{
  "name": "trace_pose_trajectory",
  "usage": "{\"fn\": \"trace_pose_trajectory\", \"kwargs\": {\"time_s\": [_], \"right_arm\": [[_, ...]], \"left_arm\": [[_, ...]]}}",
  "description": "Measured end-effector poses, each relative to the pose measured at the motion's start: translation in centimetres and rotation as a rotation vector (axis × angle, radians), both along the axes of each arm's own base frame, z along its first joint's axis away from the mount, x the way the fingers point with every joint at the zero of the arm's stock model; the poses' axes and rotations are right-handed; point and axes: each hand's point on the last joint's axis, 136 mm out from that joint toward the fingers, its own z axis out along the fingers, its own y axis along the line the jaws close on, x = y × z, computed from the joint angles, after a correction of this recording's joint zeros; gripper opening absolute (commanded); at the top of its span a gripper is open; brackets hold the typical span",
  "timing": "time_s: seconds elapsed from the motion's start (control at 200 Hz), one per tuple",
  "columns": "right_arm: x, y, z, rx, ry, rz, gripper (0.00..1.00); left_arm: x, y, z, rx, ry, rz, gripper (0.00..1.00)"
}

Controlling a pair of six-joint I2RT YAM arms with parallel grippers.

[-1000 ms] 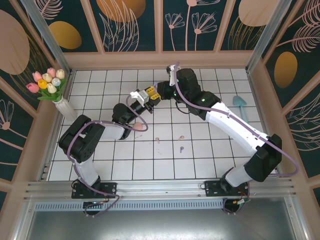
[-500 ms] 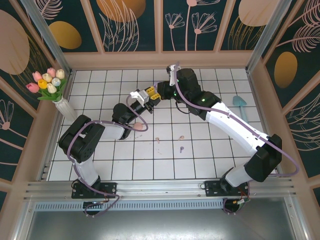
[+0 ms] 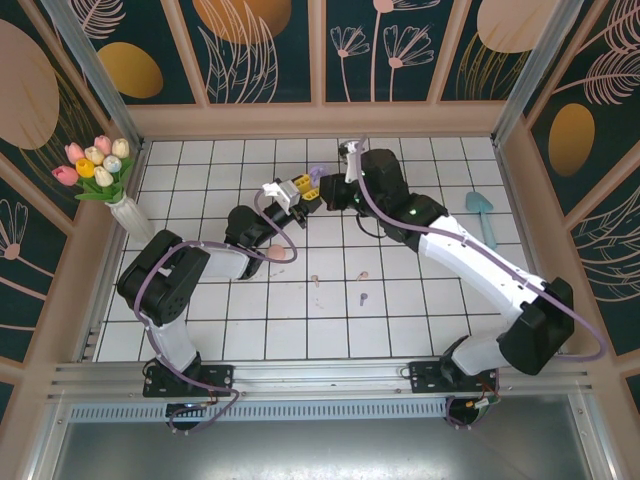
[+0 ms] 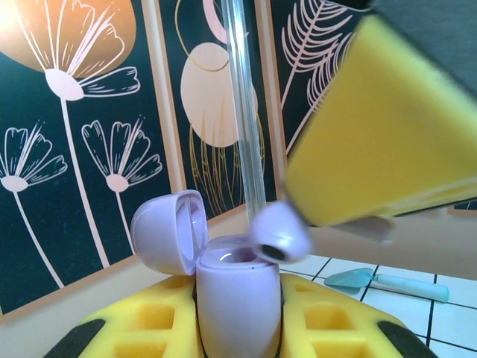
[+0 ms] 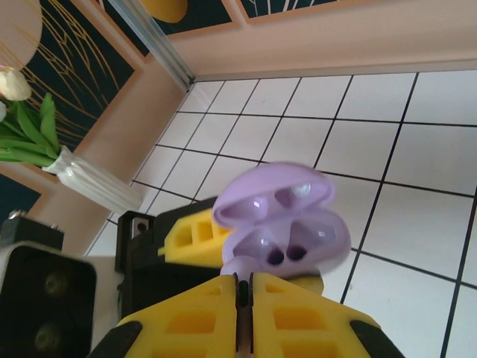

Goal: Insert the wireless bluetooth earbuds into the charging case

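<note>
- case [image 4: 238, 298]: purple, upright, lid hinged open and tilted to the left in the left wrist view. It is held above the floor at mid-table, back half.
- left gripper [image 3: 298, 190]: clamped on the case body, with a yellow finger on each side.
- purple bud [image 4: 282, 233]: at the right edge of the case rim, just over the opening. I can't tell whether it touches the rim.
- right gripper [image 5: 244, 280]: fingers pressed together and pinching that bud at the tips. It faces the left gripper nearly tip to tip.
- right wrist view: the case interior faces the camera, with two dark sockets visible under the lid.
- loose buds on the floor, nearer the arm bases than the grippers: one pink bud [image 3: 315, 280], another pink bud [image 3: 362, 274], and a spare purple bud [image 3: 363, 297] just in front of it. All three lie apart from each other.
- room: there are open tiles around the loose buds and toward the near edge.
- back wall [image 3: 320, 118]: near, only a few tile rows behind the grippers.
- vase [image 3: 128, 215]: by the left wall, well apart from the grippers.
- teal scoop [image 3: 485, 215]: by the right wall, well apart from the grippers.
</note>
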Motion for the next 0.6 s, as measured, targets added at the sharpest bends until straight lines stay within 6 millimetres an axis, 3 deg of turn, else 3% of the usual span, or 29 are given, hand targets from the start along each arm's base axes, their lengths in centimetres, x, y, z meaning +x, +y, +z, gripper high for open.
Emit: {"fn": "trace_pose_trajectory", "kwargs": {"time_s": [0.35, 0.601], "right_arm": [[-2.6, -2.3, -2.6, 0.020, 0.072, -0.026, 0.11], [-4.3, -3.8, -8.8, -0.015, 0.189, -0.058, 0.11]], "left_arm": [[-0.4, 1.0, -2.4, 0.013, 0.055, 0.038, 0.00], [-0.5, 2.8, -4.2, 0.030, 0.099, 0.129, 0.00]]}}
